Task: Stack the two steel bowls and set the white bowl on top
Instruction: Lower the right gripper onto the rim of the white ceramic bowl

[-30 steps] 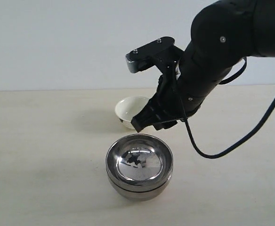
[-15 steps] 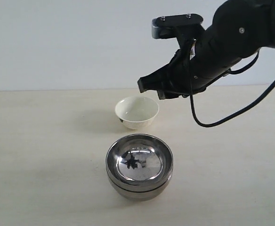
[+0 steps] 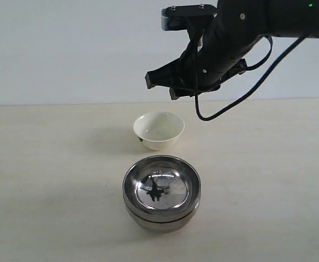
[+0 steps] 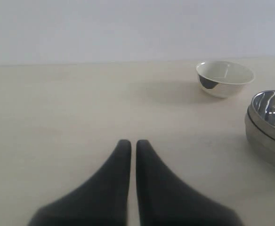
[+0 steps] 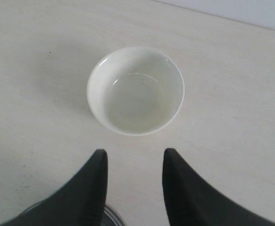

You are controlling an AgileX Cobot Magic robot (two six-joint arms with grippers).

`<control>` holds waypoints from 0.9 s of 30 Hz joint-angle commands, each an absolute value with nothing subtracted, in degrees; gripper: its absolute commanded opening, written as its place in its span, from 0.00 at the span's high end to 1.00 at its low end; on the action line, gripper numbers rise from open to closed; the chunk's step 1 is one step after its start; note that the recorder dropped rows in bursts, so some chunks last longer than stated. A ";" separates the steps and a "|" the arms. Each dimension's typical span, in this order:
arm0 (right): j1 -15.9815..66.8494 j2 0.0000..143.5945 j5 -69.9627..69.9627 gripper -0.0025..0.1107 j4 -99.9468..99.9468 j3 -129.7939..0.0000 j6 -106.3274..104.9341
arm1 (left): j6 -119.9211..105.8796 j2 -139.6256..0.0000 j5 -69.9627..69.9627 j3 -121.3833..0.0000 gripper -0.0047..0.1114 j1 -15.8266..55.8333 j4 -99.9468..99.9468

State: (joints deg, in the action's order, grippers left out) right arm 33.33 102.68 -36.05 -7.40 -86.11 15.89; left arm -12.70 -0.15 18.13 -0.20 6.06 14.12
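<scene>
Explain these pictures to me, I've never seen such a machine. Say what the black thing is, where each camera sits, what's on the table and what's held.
This is a robot with two arms; each ends in a two-fingered gripper and carries a wrist camera. The exterior view watches from outside: the right gripper hangs open in the air, roughly above the white bowl, holding nothing. The right wrist view looks down from that gripper into the bowl. The left wrist view looks across the table past the left gripper, shut and empty. On the table stand the white bowl and, apart from it, the two steel bowls, one nested in the other.
</scene>
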 commanded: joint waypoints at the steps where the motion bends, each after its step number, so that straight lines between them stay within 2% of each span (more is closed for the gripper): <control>1: 32.76 106.53 -36.55 0.68 -8.08 -90.41 16.00 | -12.33 0.00 18.06 0.00 0.93 5.93 14.08; 11: 28.57 122.89 -41.45 0.68 -7.80 -107.34 14.51 | -12.33 0.00 18.06 0.00 0.93 5.93 14.08; 27: 27.86 134.40 -38.85 0.68 -6.59 -113.90 13.25 | -12.33 0.00 18.06 0.00 0.93 5.93 14.08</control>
